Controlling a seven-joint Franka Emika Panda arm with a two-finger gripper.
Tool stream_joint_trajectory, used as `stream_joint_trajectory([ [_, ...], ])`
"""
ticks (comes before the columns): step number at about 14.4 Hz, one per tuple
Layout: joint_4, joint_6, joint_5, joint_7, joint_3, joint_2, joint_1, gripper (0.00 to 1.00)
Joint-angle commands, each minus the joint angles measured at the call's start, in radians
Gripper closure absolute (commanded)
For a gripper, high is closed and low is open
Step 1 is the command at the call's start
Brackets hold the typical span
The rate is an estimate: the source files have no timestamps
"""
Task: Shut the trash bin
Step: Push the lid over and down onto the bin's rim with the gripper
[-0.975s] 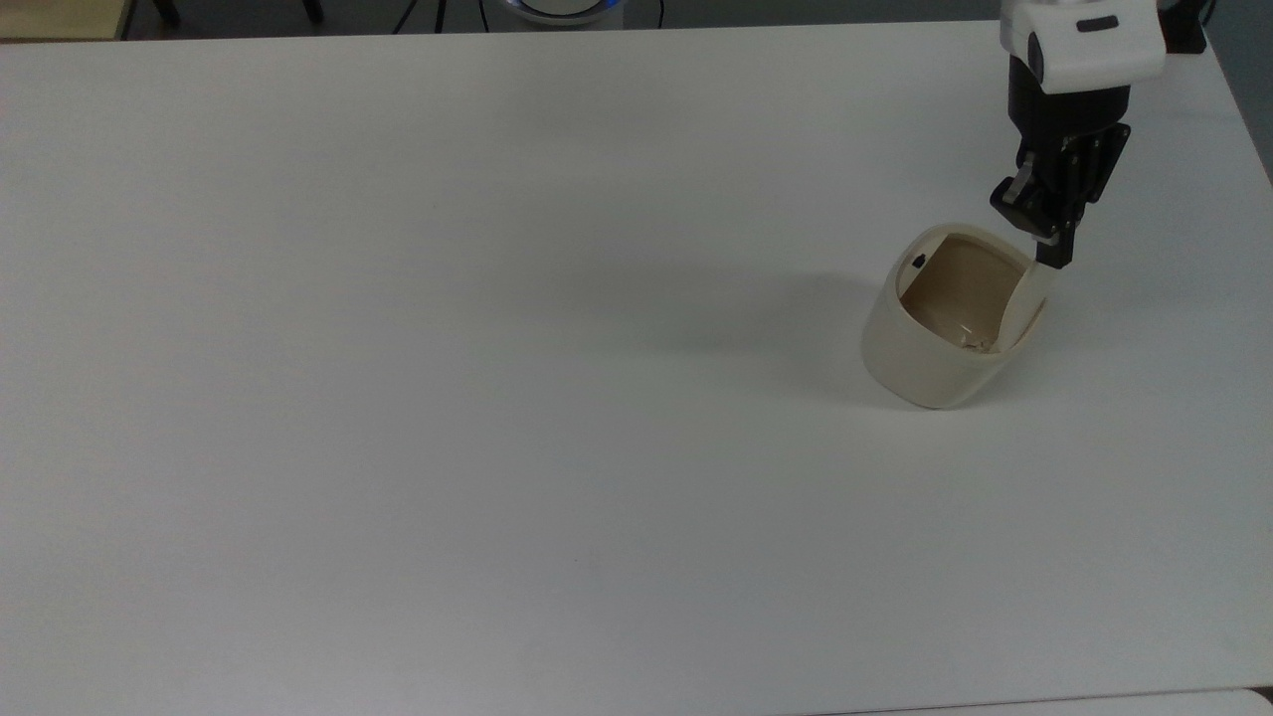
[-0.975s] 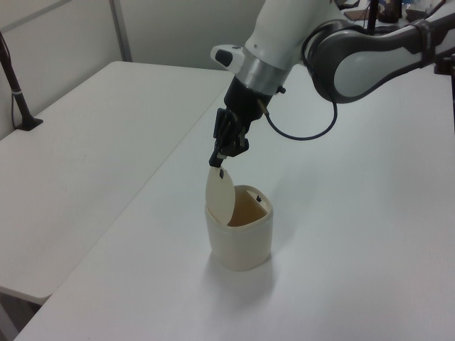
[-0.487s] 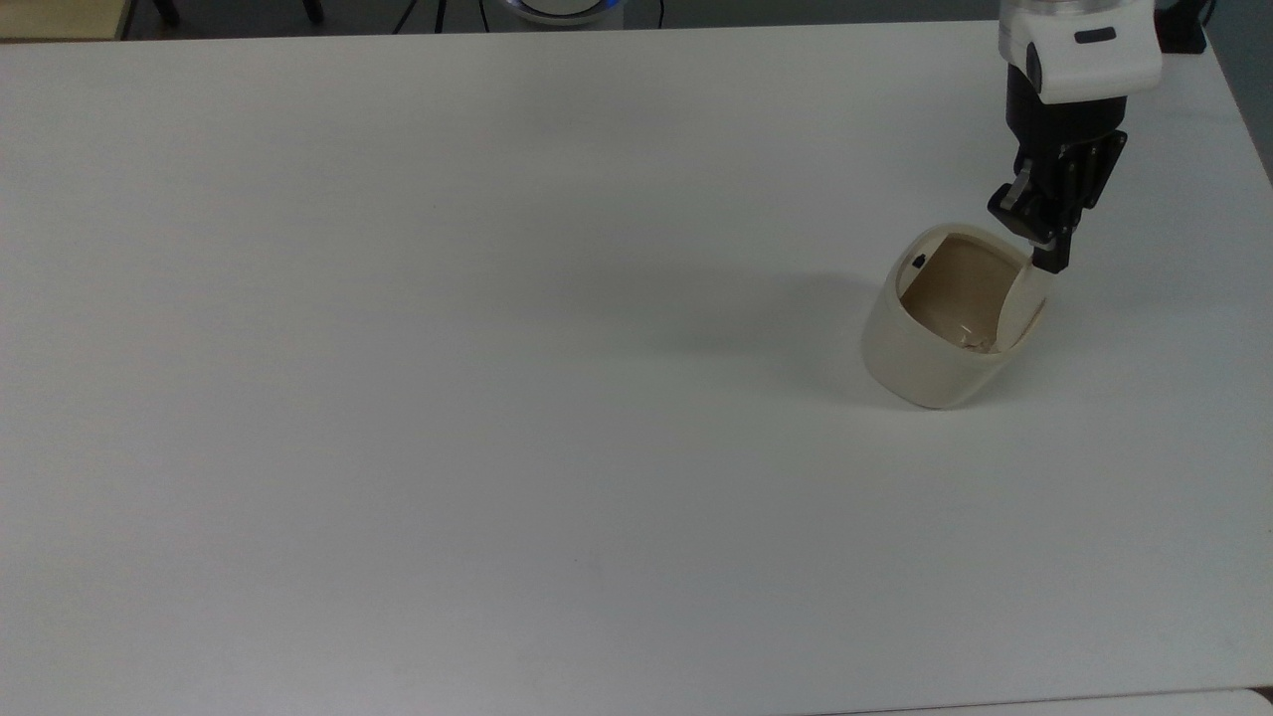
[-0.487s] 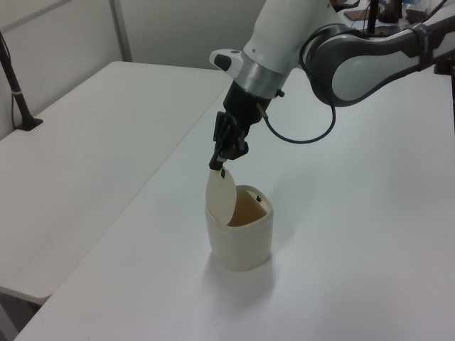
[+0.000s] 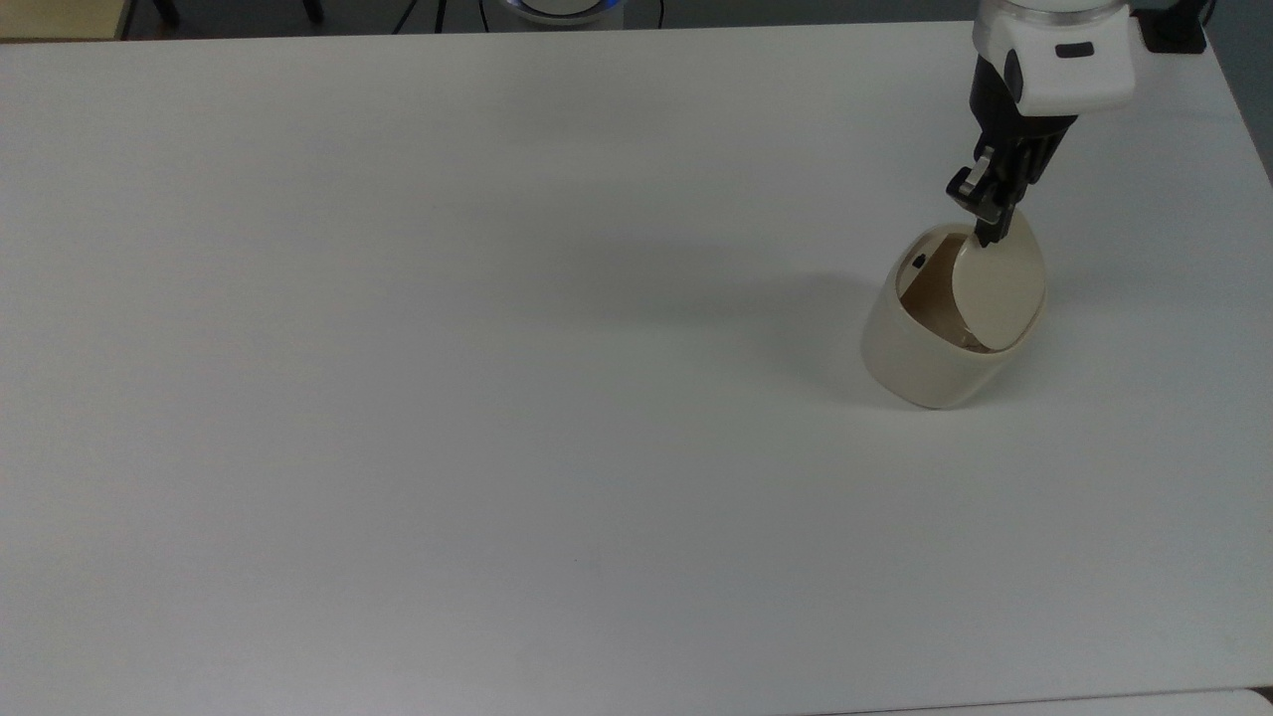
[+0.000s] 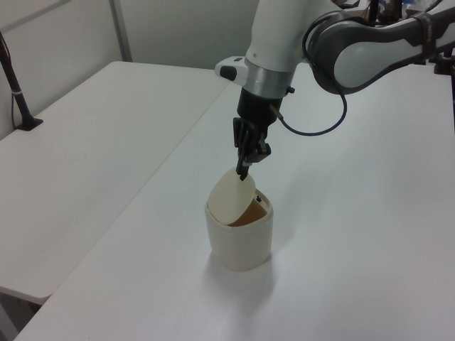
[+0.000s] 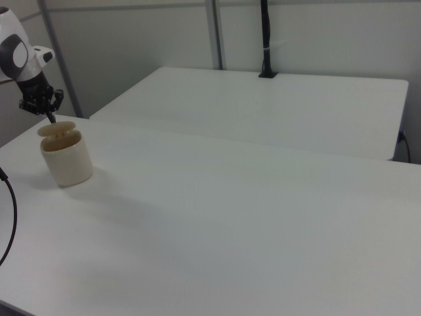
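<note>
On the white tabletop [image 5: 448, 398], near the top view's right edge: trash bin [image 5: 930, 353] sitting upright, cream body, well apart from anything else. In the right view, sitting at the far left of the nearer tabletop [image 7: 250, 217]. A second white table [image 7: 263, 105] standing behind it in the right view, to the left view's left in the left view.

Above the bin: Panda arm [image 6: 284, 42] reaching down, white and grey links, black cable looping beside the wrist. Gripper [image 5: 987, 224] pointing down at the lid's upper edge; also seen at [image 6: 244, 169] and [image 7: 49, 117].

Lid [image 5: 997, 288] tilting partway over the opening, hinged on the top view's right side of the rim, neither upright nor flat. Leaning over the mouth in the left view [image 6: 233, 200].

Jaws narrow, tips touching the lid's top edge; cannot tell whether pinching or just pressing it.

Showing through the remaining gap: tan interior and small black button [image 5: 917, 262] on the rim, top view's left side.
</note>
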Motion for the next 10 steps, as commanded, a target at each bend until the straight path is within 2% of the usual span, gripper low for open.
stream_joint_trajectory([
  [1, -0.054, -0.018, 0.024, -0.041, -0.011, -0.001, -0.009, 1.0],
  [10, -0.096, 0.028, 0.016, -0.048, -0.008, 0.062, -0.009, 1.0],
])
